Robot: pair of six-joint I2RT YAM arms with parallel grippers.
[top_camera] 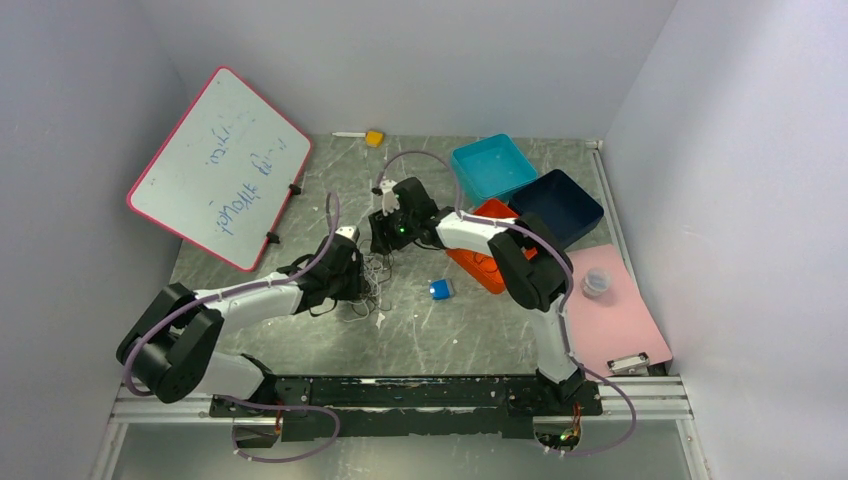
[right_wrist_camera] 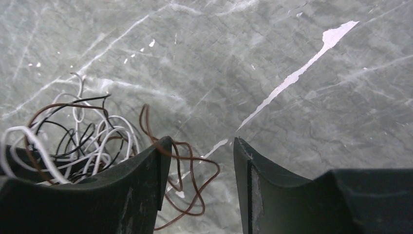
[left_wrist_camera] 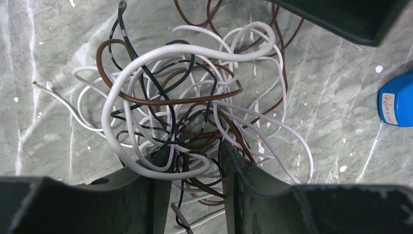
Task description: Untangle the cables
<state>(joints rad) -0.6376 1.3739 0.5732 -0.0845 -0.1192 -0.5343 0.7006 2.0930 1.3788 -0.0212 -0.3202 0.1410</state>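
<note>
Partly, left hand (left_wrist_camera: 195, 152) hides cables (left_wrist_camera: 185, 101).

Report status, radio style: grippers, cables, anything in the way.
Left gripper part shut, straddling tangle's edge. Right gripper open over a brown loop. Cables knotted, white, black, brown. Blue block beside, not touching.

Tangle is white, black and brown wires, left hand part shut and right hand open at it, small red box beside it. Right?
Not quite: the box is blue, not red, per the left wrist view. Otherwise yes: the cables are white, black and brown, and the left hand is part shut and the right hand open at the tangle.
</note>
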